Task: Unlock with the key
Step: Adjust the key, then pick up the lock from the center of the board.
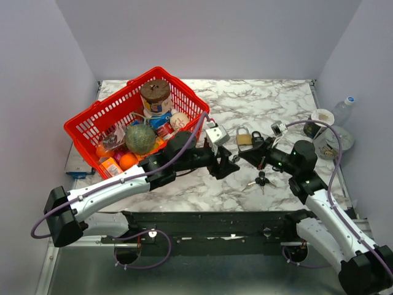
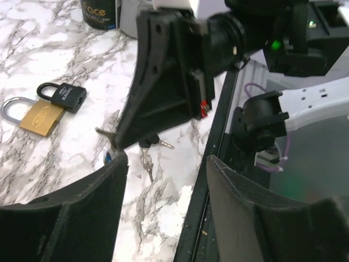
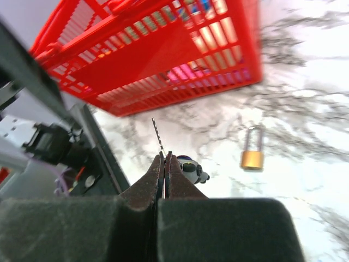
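The left arm [image 1: 116,187] and right arm [image 1: 325,209] stretch high over the worktop [image 1: 270,104], tips close together. The left tool [image 2: 166,164] gapes wide and holds nothing. The right tool [image 3: 164,158] is clamped tight. A brass padlock [image 3: 252,155] lies apart, ahead and right of it. A thin key [image 3: 157,134] juts from between its fingers.
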Robot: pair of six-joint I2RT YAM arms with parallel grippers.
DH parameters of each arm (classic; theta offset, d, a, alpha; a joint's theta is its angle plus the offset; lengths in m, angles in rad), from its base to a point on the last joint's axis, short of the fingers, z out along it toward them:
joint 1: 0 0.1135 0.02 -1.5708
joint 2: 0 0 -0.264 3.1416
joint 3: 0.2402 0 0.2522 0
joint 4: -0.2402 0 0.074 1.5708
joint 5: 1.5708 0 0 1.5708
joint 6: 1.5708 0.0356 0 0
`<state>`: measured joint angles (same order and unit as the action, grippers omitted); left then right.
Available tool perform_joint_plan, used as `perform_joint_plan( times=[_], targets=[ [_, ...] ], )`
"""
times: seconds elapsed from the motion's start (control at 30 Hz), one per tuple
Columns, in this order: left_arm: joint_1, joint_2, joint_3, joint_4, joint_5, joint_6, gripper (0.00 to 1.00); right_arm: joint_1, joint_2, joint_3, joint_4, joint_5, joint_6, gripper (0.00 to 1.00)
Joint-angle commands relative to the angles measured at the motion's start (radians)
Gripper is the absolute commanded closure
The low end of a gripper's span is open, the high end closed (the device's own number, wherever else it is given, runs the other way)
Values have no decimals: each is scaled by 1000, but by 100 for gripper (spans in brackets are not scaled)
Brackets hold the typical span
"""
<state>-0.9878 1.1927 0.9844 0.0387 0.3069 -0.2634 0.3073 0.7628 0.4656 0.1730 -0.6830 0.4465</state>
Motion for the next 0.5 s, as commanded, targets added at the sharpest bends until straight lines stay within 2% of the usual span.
perform_joint_plan(
  times=[0.0, 0.13, 0.2, 0.23, 0.3, 0.47],
  targets=[
    [-81, -12, 16, -105, -248, 75, 29, -92, -5, 10, -47, 85, -25, 99],
    [-135, 2, -67, -43, -399, -20, 25, -241, -13, 47, -82, 94, -32, 99],
    [-137, 59, -93, -19, -451, -155, 26, -273, -19, 80, -96, 108, -41, 99],
    [-137, 86, -96, -22, -462, -207, 29, -286, -20, 96, -99, 112, -52, 99],
    [-137, 166, -102, -5, -476, -320, 29, -303, -19, 129, -104, 125, -66, 99],
    [-108, 341, -24, -37, -460, -434, 27, -342, 10, 208, -77, 140, -48, 99]
  ],
)
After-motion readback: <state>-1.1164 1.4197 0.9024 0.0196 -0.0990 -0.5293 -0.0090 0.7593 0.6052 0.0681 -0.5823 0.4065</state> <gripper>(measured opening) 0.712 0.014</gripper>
